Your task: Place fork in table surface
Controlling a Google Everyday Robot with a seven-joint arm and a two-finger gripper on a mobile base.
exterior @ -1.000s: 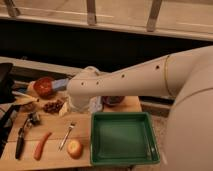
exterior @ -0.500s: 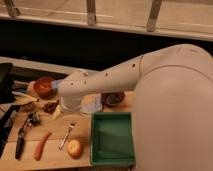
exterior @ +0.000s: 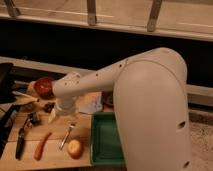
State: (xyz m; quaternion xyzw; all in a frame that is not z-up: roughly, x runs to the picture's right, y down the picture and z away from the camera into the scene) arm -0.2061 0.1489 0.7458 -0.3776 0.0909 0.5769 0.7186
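Note:
The fork (exterior: 68, 136), slim and silvery, lies flat on the tan wooden table surface (exterior: 54, 161), between the orange carrot (exterior: 42, 146) and the green tray (exterior: 107, 141). My white arm sweeps in from the right and fills much of the view. The gripper (exterior: 63, 112) hangs at the arm's end over the table, just above and slightly left of the fork's far end. The wrist housing mostly hides it. Nothing is seen held in it.
A round yellow-red fruit (exterior: 75, 148) lies beside the fork's near end. A black-handled tool (exterior: 21, 139) lies at the left. A red bowl (exterior: 44, 87), a dark cluster (exterior: 48, 106) and a pale wedge (exterior: 52, 116) sit further back. A dark object stands at the left edge.
The arm has swung toward the camera and now covers more of the green tray. Its end has shifted a little left. The fork lies in the same place on the table.

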